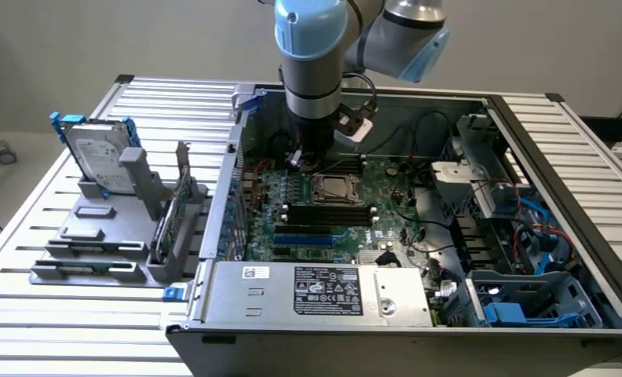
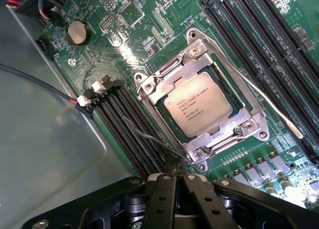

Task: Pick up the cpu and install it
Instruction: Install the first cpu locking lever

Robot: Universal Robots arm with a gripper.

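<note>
Exterior view's left had a hard drive standing in a grey rack on the counter. Rightward, inside the open computer case, the cpu lay flat mid-motherboard. Wrist view showed it seated in the metal socket, with the jaws near it, pressed together and empty.

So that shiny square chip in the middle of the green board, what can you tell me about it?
The chip is a flat square with a dull silver metal top, small printed lettering and a thin pale rim. It lies level in its socket on the green board, not tilted. A bright metal frame with screws at its corners closely surrounds it. The arm's fingers are off to one side, not touching it.
</note>
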